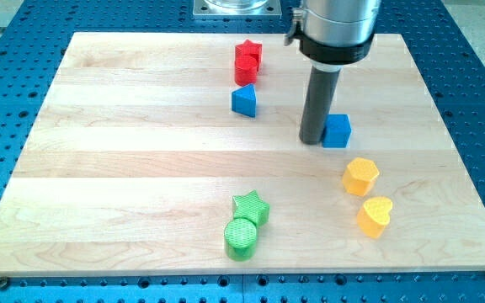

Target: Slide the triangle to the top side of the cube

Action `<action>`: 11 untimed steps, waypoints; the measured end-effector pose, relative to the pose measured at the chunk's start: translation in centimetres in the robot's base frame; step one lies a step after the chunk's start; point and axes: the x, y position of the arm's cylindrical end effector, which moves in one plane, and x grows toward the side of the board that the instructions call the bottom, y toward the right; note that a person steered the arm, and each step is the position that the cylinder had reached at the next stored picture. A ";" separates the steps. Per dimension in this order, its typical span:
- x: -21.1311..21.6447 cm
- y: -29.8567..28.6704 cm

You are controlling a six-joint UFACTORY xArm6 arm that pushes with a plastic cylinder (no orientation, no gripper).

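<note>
- Using the blue cube (337,130) as my anchor, since everything's easy to place off it. It sits on the wooden surface (125,151), a bit toward the view's right of the middle.
- My tip (311,140) is down on the surface right at the cube's left side, looks like it's touching or just about. It's only a plain dark rod, no tool that opens or shuts, so it isn't grasping anything.
- The blue triangle (243,101) is off to the view's left of the cube and slightly higher up, well apart from it, with the rod standing between them.
- Up and left of the cube, past the triangle, there's a red star (249,52) with another red block (244,71) pressed against it. That one's shape is a cylinder.
- Just below the cube, toward the view's right: a yellow hexagon (360,176), then a yellow heart (375,215) under it.
- Down and left of the cube: a green star (251,206) touching a green cylinder (241,237).
</note>
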 end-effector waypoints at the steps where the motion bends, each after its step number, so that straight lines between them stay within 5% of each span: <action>1: -4.6 -0.8; 3: -0.9 1.1; 5: -0.5 -11.2; 6: -5.2 -16.2; 8: -5.4 -4.5; 9: -6.5 -8.4; 11: -9.3 -2.2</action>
